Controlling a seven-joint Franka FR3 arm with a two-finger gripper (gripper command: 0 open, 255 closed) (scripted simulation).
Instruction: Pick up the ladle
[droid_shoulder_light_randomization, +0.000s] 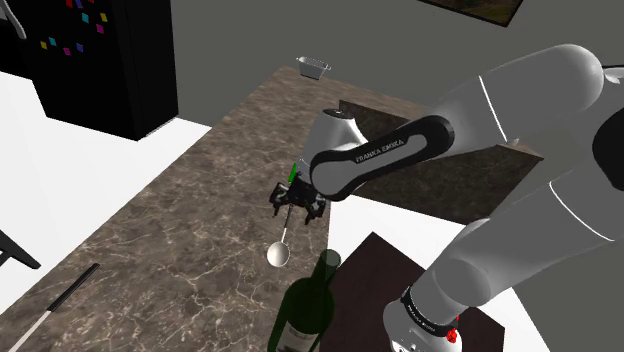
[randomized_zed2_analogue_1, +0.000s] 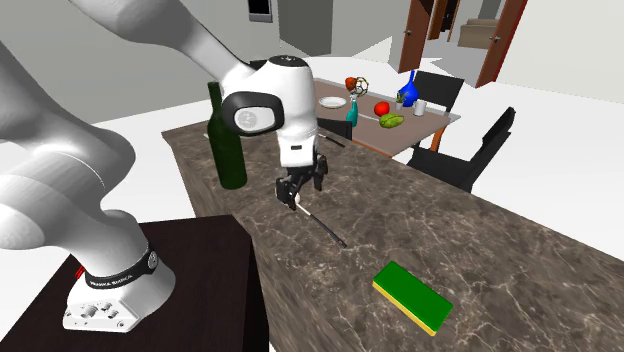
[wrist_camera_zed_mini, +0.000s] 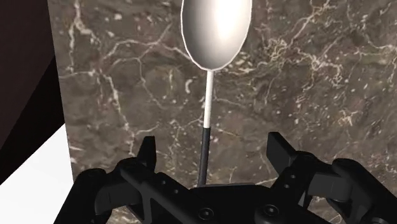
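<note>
Here, a ladle (wrist_camera_zed_mini: 214, 32) with a glossy white oval bowl and thin handle lies on the brown, marble-veined tabletop (wrist_camera_zed_mini: 318, 76); the arm (droid_shoulder_light_randomization: 375, 155) angles down, jaws wide apart, seemingly straddling the handle without touching.

The bowl of the ladle (wrist_camera_zed_mini: 214, 32) is cut off at the wrist view's edge, and the dark end of its handle is hidden behind the gripper (wrist_camera_zed_mini: 211, 141). In the shoulder view the green bottle (droid_shoulder_light_randomization: 305, 300) is cropped at its base by the picture's edge.
</note>
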